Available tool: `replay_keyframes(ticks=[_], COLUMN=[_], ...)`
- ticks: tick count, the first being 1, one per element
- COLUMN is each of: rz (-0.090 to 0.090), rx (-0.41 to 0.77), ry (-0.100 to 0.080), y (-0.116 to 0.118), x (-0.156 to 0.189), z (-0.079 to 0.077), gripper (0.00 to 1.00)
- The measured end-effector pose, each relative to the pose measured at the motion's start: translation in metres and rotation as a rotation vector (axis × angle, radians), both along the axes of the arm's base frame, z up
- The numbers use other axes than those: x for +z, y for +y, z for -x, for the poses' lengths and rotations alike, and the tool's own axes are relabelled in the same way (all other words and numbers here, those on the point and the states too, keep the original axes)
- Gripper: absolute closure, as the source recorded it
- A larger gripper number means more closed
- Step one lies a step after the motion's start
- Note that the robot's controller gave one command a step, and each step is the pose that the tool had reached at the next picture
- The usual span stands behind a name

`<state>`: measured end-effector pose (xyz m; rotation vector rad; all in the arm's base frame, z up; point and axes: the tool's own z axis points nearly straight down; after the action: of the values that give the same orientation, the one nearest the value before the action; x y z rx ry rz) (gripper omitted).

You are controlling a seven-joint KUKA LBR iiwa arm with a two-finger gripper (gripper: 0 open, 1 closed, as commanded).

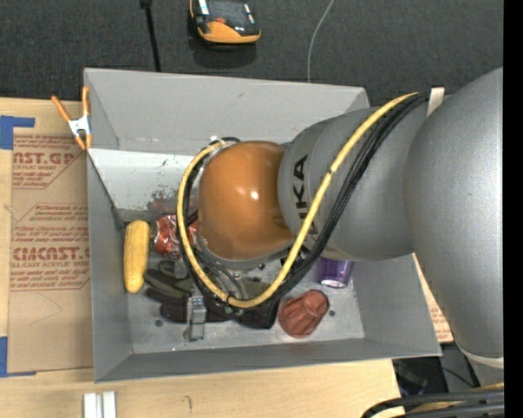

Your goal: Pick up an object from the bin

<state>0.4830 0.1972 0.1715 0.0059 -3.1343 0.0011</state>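
The arm (pixel 384 188), cut off at the right edge, covers the middle and right of the floor of the bin (pixel 102 269). Its orange cover (pixel 241 200) hides part of a red crinkled thing (pixel 167 234) on the left. A purple cup (pixel 335 273) pokes out from under the arm, its upper part hidden. Just below the cover, dark things (pixel 167 290) lie heaped, too shadowed to tell apart. An orange and black device (pixel 222 20) outside the bin is cut by the top edge.

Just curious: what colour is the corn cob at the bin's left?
The corn cob is yellow, clearest in the camera view.
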Motion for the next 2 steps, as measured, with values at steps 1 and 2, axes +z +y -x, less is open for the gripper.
replay_keyframes(ticks=[1, 2], rz=[-0.002, -0.002], rx=[-0.003, -0.005], ry=[-0.007, -0.009], y=[-0.0011, -0.0014], x=[0.0046, 0.0037], z=[-0.002, -0.0026], gripper=[0.0, 0.0])
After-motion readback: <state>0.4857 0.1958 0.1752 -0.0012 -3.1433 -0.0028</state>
